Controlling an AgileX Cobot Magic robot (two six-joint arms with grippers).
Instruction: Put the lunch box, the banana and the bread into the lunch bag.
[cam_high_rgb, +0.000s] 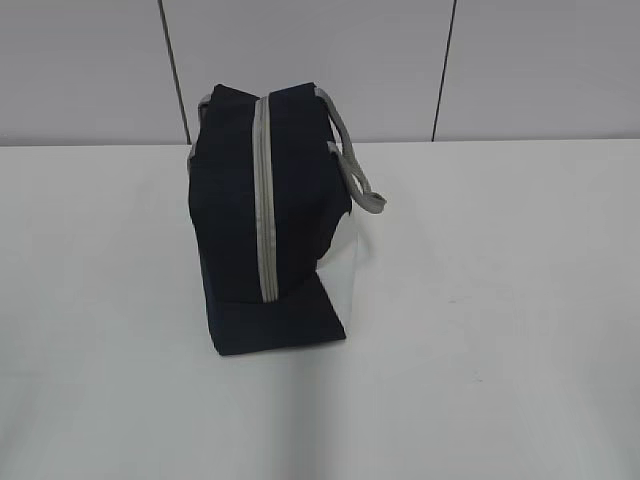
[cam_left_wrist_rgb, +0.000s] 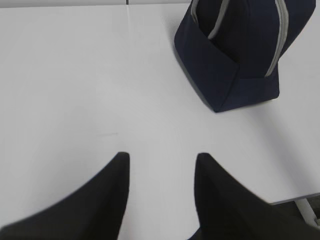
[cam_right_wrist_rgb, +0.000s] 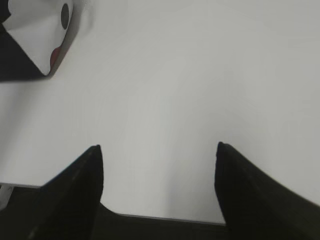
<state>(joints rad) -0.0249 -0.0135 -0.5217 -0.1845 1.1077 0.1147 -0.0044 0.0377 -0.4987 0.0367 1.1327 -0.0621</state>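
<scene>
The lunch bag (cam_high_rgb: 250, 220) stands on the white table left of centre, dark navy with a white side panel, its grey zipper (cam_high_rgb: 264, 200) shut along the top and front, grey handles hanging at its right. It also shows in the left wrist view (cam_left_wrist_rgb: 235, 55) at the upper right, and a white corner of it in the right wrist view (cam_right_wrist_rgb: 37, 30) at the upper left. My left gripper (cam_left_wrist_rgb: 162, 160) is open and empty above bare table. My right gripper (cam_right_wrist_rgb: 157, 150) is open and empty near the table's edge. Neither gripper shows in the exterior view. The lunch box, banana and bread are out of view.
The white table (cam_high_rgb: 500, 300) stretches around the bag. A grey panelled wall (cam_high_rgb: 400, 60) stands behind it. The table's edge and a leg (cam_left_wrist_rgb: 307, 210) show at the lower right of the left wrist view.
</scene>
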